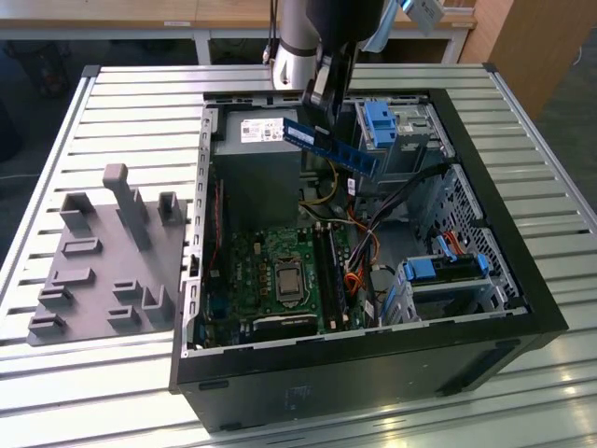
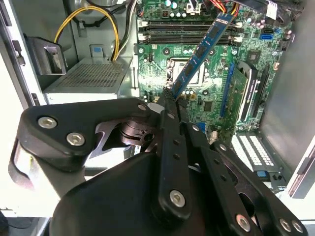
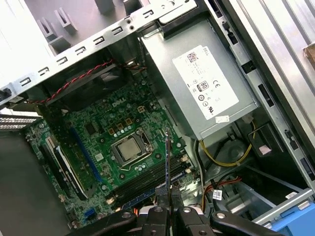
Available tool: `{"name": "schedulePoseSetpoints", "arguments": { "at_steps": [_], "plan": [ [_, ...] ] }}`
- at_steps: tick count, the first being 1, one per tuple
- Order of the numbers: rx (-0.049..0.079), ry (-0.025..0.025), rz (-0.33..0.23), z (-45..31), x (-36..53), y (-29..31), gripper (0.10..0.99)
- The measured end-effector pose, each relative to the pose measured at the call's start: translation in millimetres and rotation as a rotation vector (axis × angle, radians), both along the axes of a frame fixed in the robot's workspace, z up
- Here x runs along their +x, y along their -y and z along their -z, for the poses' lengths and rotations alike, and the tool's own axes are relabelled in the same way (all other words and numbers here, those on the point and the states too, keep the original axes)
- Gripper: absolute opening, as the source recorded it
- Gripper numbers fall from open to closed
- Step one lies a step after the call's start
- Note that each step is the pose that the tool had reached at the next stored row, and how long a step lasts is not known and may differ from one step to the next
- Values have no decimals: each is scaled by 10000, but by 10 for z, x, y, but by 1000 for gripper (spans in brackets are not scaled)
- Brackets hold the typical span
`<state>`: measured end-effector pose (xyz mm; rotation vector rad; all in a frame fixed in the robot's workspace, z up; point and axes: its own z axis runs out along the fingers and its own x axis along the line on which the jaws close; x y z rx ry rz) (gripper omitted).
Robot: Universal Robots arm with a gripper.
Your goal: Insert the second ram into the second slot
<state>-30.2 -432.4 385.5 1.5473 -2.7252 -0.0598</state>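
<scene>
In the exterior view, the gripper [image 1: 315, 117] is clamped on the second ram [image 1: 334, 149]. The stick hangs tilted in the air over the far part of the open computer case [image 1: 373, 347], just beside the power supply [image 1: 254, 168]. The memory slots [image 1: 332, 271] lie nearer, on the motherboard [image 1: 266, 275], well apart from the stick.

In the second wrist view, the fingertips [image 2: 166, 105] pinch the stick near its middle, and its length slants across the board toward the slots. With such a grip, we judge that the ram must be brought level and parallel to its slot, or a push will tip it.

In the first wrist view, we see the ram edge-on above the slots, near the processor socket [image 3: 129, 150]. This view suits checking sideways alignment. We cannot tell whether the latches stand open, so we would press straight and gently.
</scene>
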Motion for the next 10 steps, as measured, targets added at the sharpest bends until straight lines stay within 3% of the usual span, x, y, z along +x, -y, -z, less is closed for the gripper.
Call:
{"name": "schedulePoseSetpoints", "arguments": {
  "at_steps": [10],
  "plan": [
    [0,0,364,0,0,0,137]
  ]
}}
